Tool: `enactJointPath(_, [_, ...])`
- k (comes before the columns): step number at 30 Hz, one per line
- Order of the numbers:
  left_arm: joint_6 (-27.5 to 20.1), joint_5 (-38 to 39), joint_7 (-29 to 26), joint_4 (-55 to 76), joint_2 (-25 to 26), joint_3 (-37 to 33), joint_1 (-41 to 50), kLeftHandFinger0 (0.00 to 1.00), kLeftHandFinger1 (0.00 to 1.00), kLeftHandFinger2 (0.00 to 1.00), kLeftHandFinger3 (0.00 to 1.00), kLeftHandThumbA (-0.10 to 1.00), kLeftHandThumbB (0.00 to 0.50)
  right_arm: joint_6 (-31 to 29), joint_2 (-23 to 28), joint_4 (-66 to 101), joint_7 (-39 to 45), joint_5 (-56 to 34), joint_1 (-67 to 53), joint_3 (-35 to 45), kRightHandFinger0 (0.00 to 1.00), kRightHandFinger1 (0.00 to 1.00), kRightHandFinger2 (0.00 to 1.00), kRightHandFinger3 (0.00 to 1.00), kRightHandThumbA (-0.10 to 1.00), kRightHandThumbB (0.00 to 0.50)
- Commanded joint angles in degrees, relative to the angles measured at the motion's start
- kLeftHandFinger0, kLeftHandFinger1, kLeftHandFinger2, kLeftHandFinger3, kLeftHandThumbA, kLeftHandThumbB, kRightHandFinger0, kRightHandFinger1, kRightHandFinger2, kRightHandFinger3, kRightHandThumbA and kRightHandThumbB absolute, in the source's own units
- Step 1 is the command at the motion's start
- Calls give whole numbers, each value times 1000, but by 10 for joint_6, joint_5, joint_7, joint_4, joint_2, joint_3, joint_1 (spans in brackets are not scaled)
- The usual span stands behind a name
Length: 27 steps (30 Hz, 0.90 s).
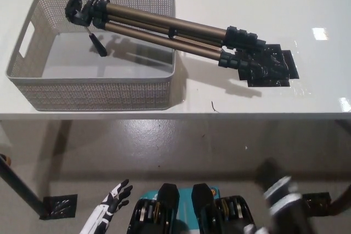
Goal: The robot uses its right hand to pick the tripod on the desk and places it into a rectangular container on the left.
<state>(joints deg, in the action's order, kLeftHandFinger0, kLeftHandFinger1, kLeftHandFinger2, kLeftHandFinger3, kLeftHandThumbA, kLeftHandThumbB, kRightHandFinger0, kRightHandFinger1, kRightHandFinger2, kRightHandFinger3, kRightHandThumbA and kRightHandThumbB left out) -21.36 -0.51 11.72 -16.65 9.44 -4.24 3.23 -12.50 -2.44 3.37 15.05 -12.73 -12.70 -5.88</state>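
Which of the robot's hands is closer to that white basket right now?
Left. The white left hand hangs below the basket; the blurred black right hand is low and far to its right.

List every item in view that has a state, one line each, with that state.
tripod: folded, lying tilted, head end inside the basket, legs over its right rim, feet on the black patch.
mesh basket: upright on the table, holding only the tripod's head end.
black patch: flat on the table under the tripod's feet.
left hand: low beside the body, open, holding nothing.
right hand: blurred below the table edge, away from the tripod.
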Motion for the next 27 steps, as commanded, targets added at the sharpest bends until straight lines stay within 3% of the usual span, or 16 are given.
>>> enactJointPath(1, [-20, 0, -1, 10, 12, 5, -6, 1000, 1000, 1000, 1000, 1000, 240, -85, 7, -70, 30, 0, 24, -11, 1000, 1000, 1000, 1000, 1000, 387])
enactJointPath(2, [-20, -1, -1, 10, 12, 5, -5, 1000, 1000, 1000, 1000, 1000, 234, -85, 10, -87, 31, -1, 30, -9, 1000, 1000, 1000, 1000, 1000, 403])
enactJointPath(5, [-21, -2, -3, 10, 10, 5, -6, 1000, 1000, 1000, 1000, 1000, 232, -91, 17, -115, 32, -7, 44, -3, 1000, 1000, 1000, 1000, 1000, 378])
enactJointPath(9, [-13, 0, -2, 13, 9, 5, -4, 1000, 1000, 1000, 1000, 1000, 263, -94, 24, -122, 26, -7, 44, -2, 1000, 1000, 1000, 1000, 1000, 374])
enactJointPath(17, [-19, -11, -6, 15, 11, 6, -6, 1000, 1000, 1000, 1000, 1000, 237, -86, 29, -126, 24, -9, 53, -1, 1000, 1000, 1000, 1000, 1000, 367])
enactJointPath(27, [-21, -4, -3, 8, 9, 8, -8, 1000, 1000, 1000, 1000, 1000, 246, -85, 34, -128, 23, -3, 57, -4, 1000, 1000, 1000, 1000, 1000, 359])
